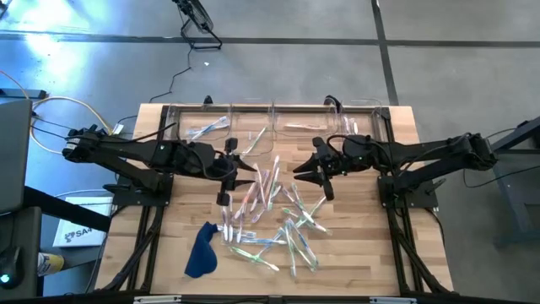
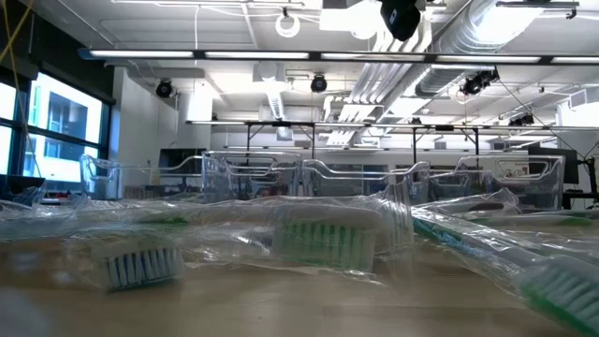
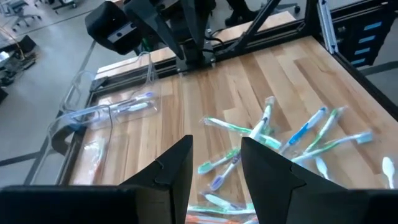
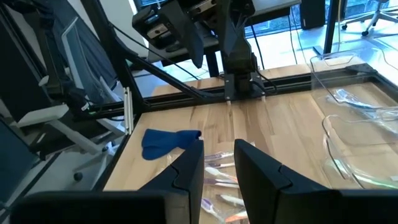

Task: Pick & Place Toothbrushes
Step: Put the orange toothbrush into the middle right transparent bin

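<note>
Several wrapped toothbrushes (image 1: 272, 213) lie in a loose pile on the wooden table, with pink, green, blue and pale handles. In the low view they fill the foreground (image 2: 323, 241), lying flat in glossy wrappers. My left gripper (image 1: 234, 173) hovers open over the pile's left far part, and its wrist view (image 3: 215, 167) looks down on green and blue brushes (image 3: 267, 134). My right gripper (image 1: 307, 171) hovers open over the pile's right far part (image 4: 219, 163), above pink brushes (image 4: 217, 177). Neither touches anything.
Clear plastic bins (image 1: 278, 125) stand in a row along the far edge, and some hold toothbrushes (image 3: 127, 107). A dark blue cloth (image 1: 201, 251) lies crumpled near the left near corner (image 4: 166, 142). Bare wood shows at the table's right near side.
</note>
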You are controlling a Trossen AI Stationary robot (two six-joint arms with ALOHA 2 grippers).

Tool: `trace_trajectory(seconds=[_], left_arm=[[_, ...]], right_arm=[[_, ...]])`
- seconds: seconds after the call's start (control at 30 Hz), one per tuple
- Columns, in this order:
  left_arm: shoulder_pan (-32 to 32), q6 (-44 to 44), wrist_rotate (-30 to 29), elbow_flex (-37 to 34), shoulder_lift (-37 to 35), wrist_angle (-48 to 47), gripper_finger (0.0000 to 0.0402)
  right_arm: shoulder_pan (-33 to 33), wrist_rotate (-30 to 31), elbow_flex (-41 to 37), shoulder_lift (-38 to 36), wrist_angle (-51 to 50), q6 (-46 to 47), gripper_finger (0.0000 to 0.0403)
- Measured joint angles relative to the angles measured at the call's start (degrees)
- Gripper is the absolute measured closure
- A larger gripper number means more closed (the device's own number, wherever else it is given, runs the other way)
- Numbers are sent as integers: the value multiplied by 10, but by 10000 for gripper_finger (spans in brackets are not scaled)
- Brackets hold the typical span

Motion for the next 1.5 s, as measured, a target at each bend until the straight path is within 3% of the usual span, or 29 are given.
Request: trace_trajectory(seconds=[0.37, 1.0, 1.23, 1.4, 1.5], left_arm=[[0, 45, 0, 0, 0, 13, 270], [0, -74, -8, 0, 33, 21, 270], [28, -240, -8, 0, 37, 10, 270], [63, -361, -10, 0, 72, 2, 270], [75, -413, 6, 1, 104, -18, 270]], right_arm=[[0, 0, 0, 0, 0, 0, 321], [-2, 1, 0, -4, -40, -43, 321], [-2, 2, 0, -28, -67, -80, 321], [-3, 2, 0, -42, -75, -134, 321], [-2, 32, 0, -50, -87, -158, 321]])
